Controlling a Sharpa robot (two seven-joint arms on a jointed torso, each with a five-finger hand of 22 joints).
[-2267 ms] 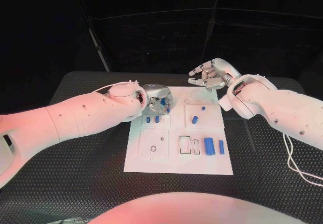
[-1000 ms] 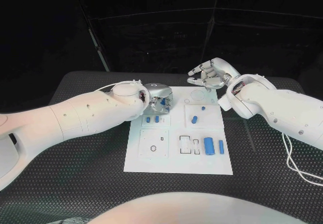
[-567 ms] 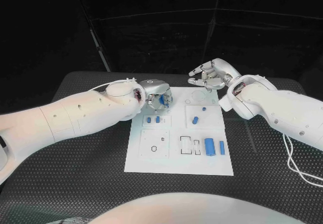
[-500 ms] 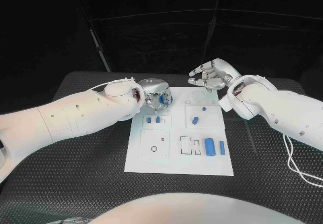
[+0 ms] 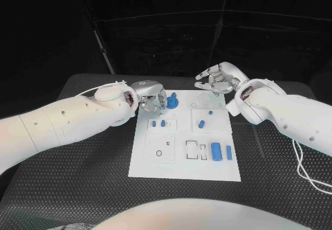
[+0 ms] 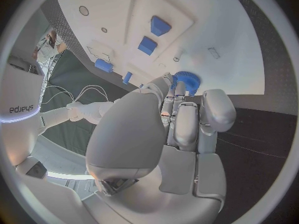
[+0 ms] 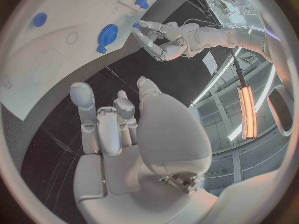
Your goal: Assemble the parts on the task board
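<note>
Left hand (image 5: pixel 150 96) at the far left corner of the task board (image 5: pixel 185 165), fingers curled nearly shut. Blue gear (image 5: pixel 171 101) lying flat on the board just beside the fingertips (image 6: pixel 181 92); in the left wrist view the toothed rim (image 6: pixel 186 80) sits right at those tips, whether touching or barely apart hard to tell. Two small blue parts (image 5: pixel 158 123) in the recess just nearer than the left hand. Right hand (image 5: pixel 217 79) raised beyond the board's far right corner, well apart from the gear, fingers curled partway and separated, palm empty. Below and nearer than the right hand, a short blue piece (image 5: pixel 201 124) and a smaller one (image 5: pixel 210 113) on the board. Farther toward the near edge, a blue cylinder (image 5: pixel 215 151) beside a slim blue pin (image 5: pixel 228 152).
</note>
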